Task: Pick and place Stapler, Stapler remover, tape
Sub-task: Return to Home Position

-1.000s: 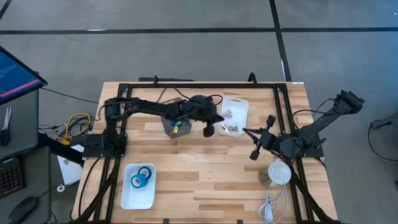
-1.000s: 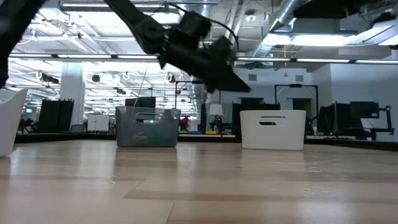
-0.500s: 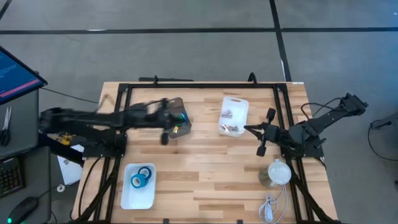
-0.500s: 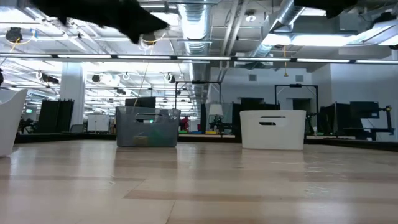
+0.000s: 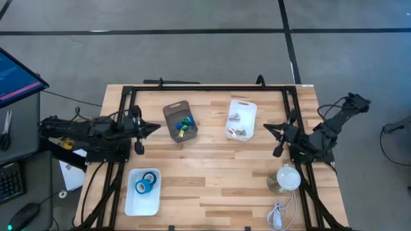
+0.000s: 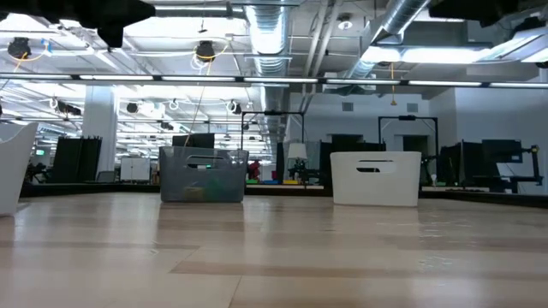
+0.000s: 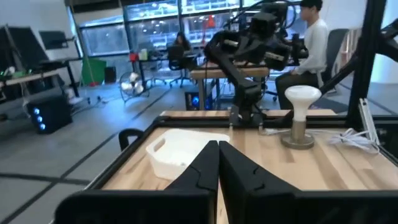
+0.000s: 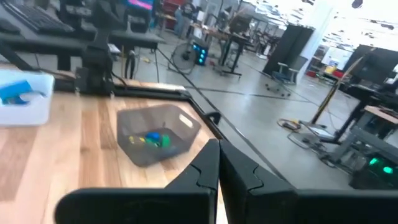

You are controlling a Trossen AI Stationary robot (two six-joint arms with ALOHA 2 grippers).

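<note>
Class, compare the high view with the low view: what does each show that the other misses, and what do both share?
Only the high view: the tape in its white bin, the bulb lamp on the table, and the left gripper and right gripper in full, at the table's sides. Only the low view: the ceiling ducts beyond. Both: the dark bin and other white bin on the table.

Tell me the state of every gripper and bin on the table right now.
Left gripper: jaws shut, empty, at table left edge.
Right gripper: jaws shut, empty, at right edge.
Dark bin: upright, colourful items inside.
Upper white bin: upright, small items inside.
Lower white bin: upright, holds blue tape.
</note>
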